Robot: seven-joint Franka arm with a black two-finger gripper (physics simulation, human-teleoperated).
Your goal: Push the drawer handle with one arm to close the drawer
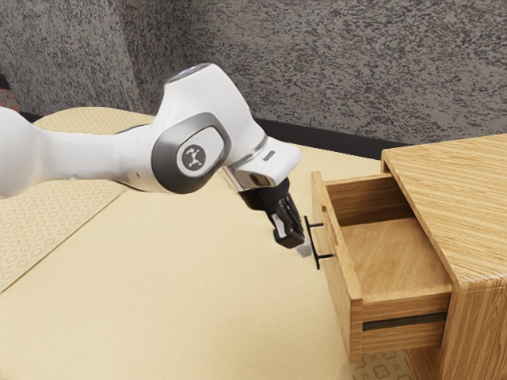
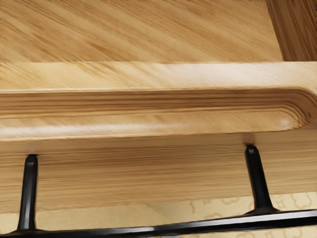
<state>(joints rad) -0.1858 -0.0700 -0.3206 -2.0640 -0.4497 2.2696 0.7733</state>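
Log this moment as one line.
drawer: open | handle: on drawer front | gripper: beside handle, contact unclear | likely next: push toward cabinet

And there it is, a dark branching emblem [image 1: 192,157] on the white arm's [image 1: 87,156] grey-ringed joint cover [image 1: 164,155]! Words or numbers? None that I can read.

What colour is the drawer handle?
Black; the wrist view shows it best.
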